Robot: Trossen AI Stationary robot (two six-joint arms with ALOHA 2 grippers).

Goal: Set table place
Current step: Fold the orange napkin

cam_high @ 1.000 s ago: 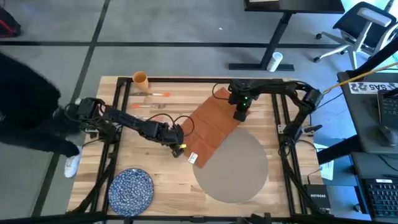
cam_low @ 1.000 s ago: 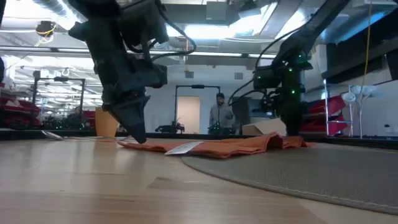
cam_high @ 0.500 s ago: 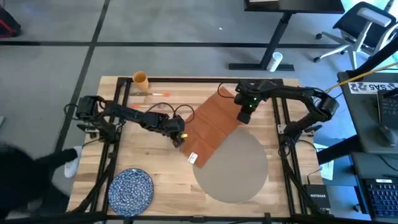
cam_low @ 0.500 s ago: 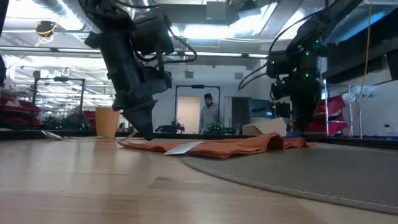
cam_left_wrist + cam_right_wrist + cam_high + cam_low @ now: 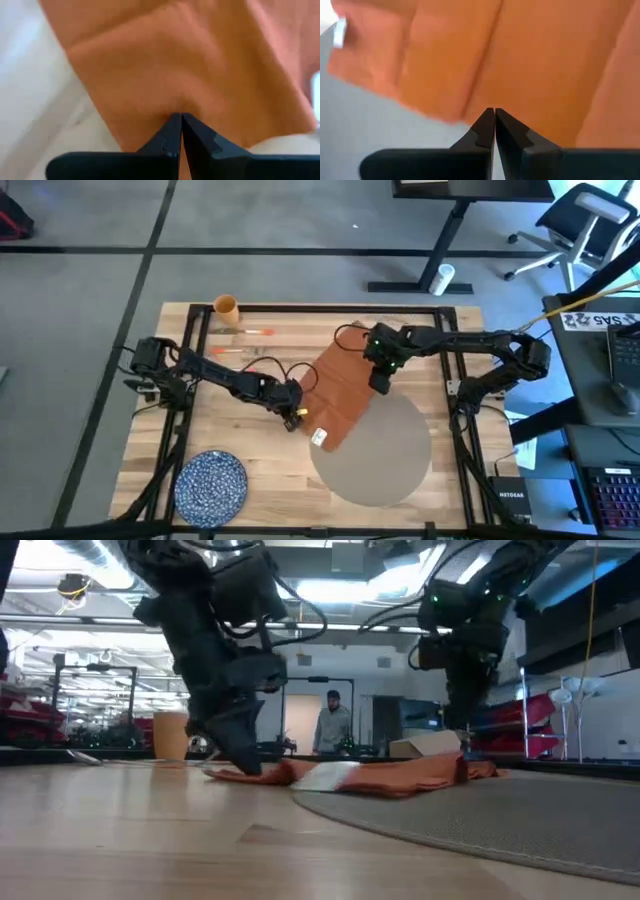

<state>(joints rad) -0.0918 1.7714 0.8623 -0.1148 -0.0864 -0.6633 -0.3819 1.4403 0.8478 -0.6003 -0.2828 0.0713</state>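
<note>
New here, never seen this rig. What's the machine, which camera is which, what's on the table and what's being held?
It is a robot with two dark arms, each ending in a two-finger gripper. One camera looks straight down, one sits at tabletop height, and one rides on each wrist.

On the wooden table lie a round grey placemat, a rust-red napkin partly over it, a blue speckled plate and an orange cup.

The left gripper pinches the napkin's one edge; its wrist view shows the fingers shut on cloth. The right gripper is shut on the opposite side. In the low view, a person stands far behind.
</note>
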